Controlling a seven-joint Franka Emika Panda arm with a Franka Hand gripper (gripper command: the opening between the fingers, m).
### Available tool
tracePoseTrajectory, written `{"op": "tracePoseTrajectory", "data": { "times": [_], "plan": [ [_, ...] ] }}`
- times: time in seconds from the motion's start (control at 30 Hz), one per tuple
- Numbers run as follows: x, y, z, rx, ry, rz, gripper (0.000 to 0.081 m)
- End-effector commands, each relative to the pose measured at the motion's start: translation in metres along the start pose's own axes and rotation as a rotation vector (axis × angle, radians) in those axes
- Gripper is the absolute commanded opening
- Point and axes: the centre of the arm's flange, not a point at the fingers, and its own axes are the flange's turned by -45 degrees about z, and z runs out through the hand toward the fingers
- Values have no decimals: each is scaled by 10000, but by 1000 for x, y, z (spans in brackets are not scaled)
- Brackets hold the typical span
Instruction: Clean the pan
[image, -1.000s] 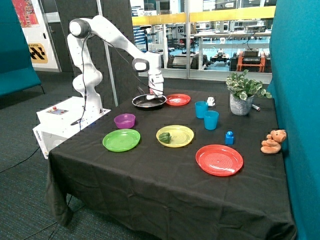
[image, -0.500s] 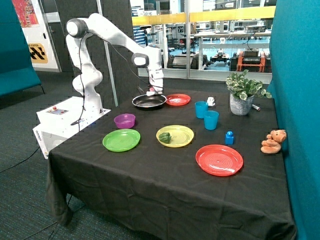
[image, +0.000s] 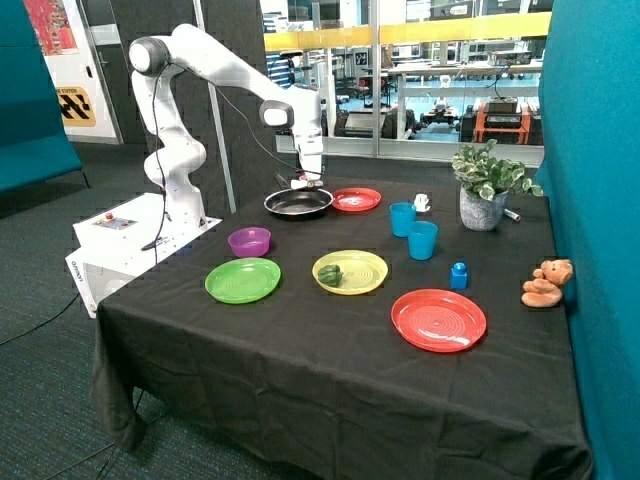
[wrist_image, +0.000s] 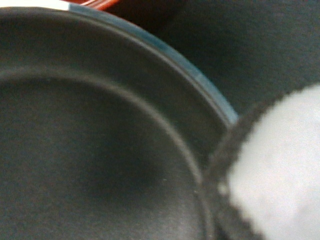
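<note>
The pan (image: 298, 203), black inside with a shiny rim, sits at the table's far end beside a small red plate (image: 357, 199). My gripper (image: 302, 181) hangs just over the pan's far rim, shut on a small white sponge (image: 300, 184). In the wrist view the pan (wrist_image: 100, 150) fills most of the picture, its black inside looking bare. The white sponge (wrist_image: 280, 165), dark at its edge, is close in front of the camera over the pan's rim. A sliver of the red plate (wrist_image: 115, 4) shows beyond the rim. The fingers themselves are hidden.
A purple bowl (image: 249, 241), green plate (image: 242, 280) and yellow plate (image: 350, 271) holding a green item lie nearer the front. A large red plate (image: 438, 319), two blue cups (image: 422, 240), a blue block (image: 459, 275), potted plant (image: 482, 185) and teddy (image: 546, 283) stand toward the teal wall.
The gripper with the sponge has lifted a little, up off the pan, and the arm's upper links have shifted too.
</note>
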Motion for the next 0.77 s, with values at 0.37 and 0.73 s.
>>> {"op": "tracePoseTrajectory", "data": {
  "times": [0.37,0.73],
  "plan": [
    [-10,28,5,-27,-44,449,0],
    [-10,24,5,-27,-44,312,0]
  ]
}}
